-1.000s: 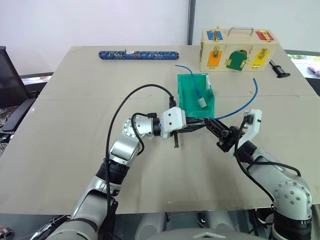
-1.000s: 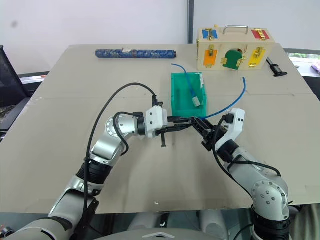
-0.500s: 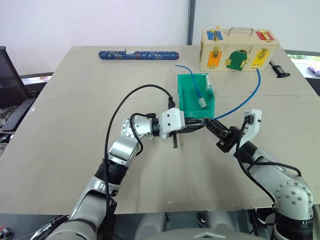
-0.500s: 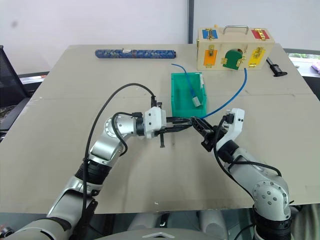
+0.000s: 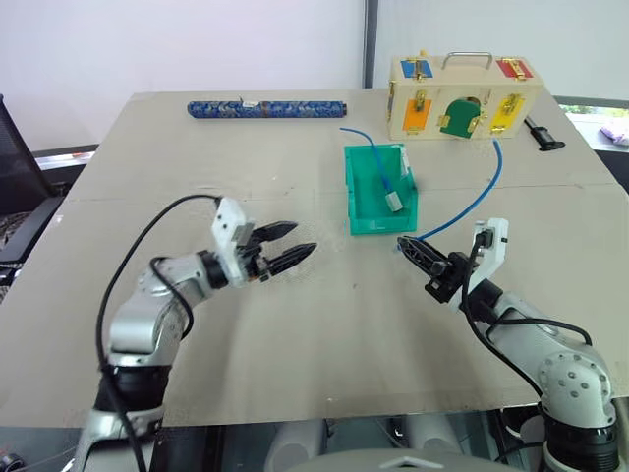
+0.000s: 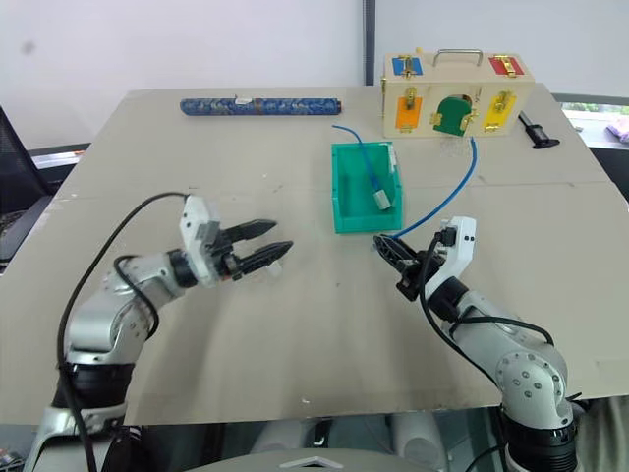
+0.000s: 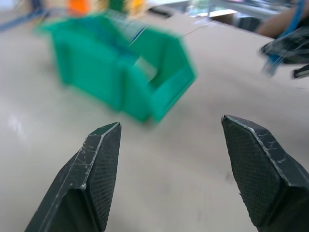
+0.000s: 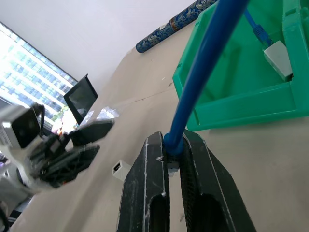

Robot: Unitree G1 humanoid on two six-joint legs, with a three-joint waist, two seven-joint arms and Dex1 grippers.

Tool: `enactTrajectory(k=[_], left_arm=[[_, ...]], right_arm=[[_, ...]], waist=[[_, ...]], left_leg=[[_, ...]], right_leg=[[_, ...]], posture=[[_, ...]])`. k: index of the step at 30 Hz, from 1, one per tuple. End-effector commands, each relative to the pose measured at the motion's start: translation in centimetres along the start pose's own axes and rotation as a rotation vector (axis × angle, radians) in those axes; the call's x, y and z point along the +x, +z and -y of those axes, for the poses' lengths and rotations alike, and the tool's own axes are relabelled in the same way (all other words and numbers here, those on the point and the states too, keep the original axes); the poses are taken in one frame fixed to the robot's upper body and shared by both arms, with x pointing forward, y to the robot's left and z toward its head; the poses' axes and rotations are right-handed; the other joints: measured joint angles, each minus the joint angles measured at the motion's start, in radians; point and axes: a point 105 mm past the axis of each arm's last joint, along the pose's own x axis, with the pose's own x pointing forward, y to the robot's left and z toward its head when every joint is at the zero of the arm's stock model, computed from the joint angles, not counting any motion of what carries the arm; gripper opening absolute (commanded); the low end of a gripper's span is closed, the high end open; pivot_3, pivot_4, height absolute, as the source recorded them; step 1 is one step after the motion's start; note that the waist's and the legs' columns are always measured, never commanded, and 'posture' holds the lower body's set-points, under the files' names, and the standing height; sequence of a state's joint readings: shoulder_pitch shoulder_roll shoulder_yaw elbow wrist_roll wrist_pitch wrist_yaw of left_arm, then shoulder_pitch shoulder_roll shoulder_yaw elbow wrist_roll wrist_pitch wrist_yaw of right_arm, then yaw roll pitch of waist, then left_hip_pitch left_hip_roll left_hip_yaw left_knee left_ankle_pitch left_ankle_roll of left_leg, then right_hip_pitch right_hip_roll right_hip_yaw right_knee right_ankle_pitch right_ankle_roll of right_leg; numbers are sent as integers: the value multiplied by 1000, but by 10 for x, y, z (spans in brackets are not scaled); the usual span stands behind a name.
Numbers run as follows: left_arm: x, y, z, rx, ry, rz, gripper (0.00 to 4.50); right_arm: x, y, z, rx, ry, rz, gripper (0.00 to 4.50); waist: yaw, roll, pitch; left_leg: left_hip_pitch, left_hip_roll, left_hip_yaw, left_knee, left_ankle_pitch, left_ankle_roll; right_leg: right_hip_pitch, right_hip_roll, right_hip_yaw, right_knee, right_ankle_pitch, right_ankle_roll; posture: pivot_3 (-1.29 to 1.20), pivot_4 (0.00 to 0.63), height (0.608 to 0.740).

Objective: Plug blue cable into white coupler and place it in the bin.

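Your right gripper [image 5: 405,244] is clamped on the blue cable [image 5: 470,204] near its tip, close to the near corner of the bin [image 5: 362,187]; from there the cable arcs away toward the cream latch box [image 5: 464,96]. Your left gripper [image 5: 288,244] hangs over the table [image 5: 324,334] with fingers spread and nothing between them, well apart from the bin. The white coupler [image 8: 119,169] lies on the table close to the left gripper. Inside the bin sits a second blue cable with a grey block [image 5: 395,201]. Farthest off lies a blue patterned roll [image 5: 267,107].
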State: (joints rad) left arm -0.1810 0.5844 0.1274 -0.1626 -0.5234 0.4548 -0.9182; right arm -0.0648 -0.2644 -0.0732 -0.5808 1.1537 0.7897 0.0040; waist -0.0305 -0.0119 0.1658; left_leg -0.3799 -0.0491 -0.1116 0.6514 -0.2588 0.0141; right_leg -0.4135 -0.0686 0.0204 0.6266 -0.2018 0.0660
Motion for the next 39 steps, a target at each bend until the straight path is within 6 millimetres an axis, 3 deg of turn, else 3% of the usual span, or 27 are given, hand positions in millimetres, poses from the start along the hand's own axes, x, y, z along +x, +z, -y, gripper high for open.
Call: enactTrajectory(k=[1, 6, 12, 16, 19, 20, 25, 28, 34, 39], left_arm=[[-13, 1, 3, 26, 25, -3, 3347], [-17, -18, -1, 66, 67, -78, 3347], [-6, -37, -7, 120, 133, -137, 3347], [-1, -48, -8, 146, 136, -163, 2314], [5, -48, -7, 154, 112, -140, 668], [7, -48, -7, 154, 105, -136, 345], [14, -41, -4, 174, 41, -94, 269], [26, -30, 20, 177, -152, -85, 269], [66, -25, 44, 260, -366, -151, 269], [95, -36, 53, 348, -481, -233, 269]], right_arm=[[0, 5, -6, -22, 39, 25, 0], [1, 3, -5, -28, 42, 21, 0], [-1, 1, -6, -41, 36, 20, 0], [-5, 1, -5, -55, 29, 16, 0], [-6, 3, -4, -64, 23, 18, 0], [-6, 4, -3, -66, 21, 19, 0], [-8, 5, -1, -86, 13, 13, 0], [-6, 8, -1, -158, 19, -2, 0], [0, 8, -1, -495, 126, -141, 0], [12, 4, -3, -743, 299, -282, 0]], waist=[[2, 0, 0], [10, 0, 0], [17, 0, 0], [17, 0, 0], [17, 0, 0], [17, 0, 0], [17, 0, 0], [17, 0, 0], [17, 0, 0], [10, -1, 0]], left_leg=[[0, 0, 0, 0, 0, 0], [0, 0, 0, 0, 0, 0], [0, 0, 1, 0, 0, 0], [0, 0, 1, -1, 0, 0], [0, 0, 1, -1, 0, 0], [0, 0, 1, 0, 0, 0], [0, 0, 1, -1, 0, 0], [0, 0, 1, -1, 0, 0], [0, -2, 6, 1, 0, 0], [0, -2, 8, 1, 0, 0]], right_leg=[[0, 0, 0, 0, 0, 0], [0, 0, 0, 0, 0, 0], [0, 0, 0, 0, 0, 0], [0, 0, 0, 0, 0, 0], [0, 0, 0, 0, 0, 0], [0, 0, 0, 0, 0, 0], [0, 0, 0, 0, 0, 0], [0, 0, 0, 0, 0, 0], [1, 0, -1, 0, 0, 0], [1, 0, -1, -1, 0, 0]], posture=[[0, 150, 740], [0, 150, 740], [0, 150, 740], [0, 150, 740], [0, 150, 740], [0, 150, 740], [0, 150, 740], [0, 150, 740], [0, 150, 740], [0, 150, 740]])
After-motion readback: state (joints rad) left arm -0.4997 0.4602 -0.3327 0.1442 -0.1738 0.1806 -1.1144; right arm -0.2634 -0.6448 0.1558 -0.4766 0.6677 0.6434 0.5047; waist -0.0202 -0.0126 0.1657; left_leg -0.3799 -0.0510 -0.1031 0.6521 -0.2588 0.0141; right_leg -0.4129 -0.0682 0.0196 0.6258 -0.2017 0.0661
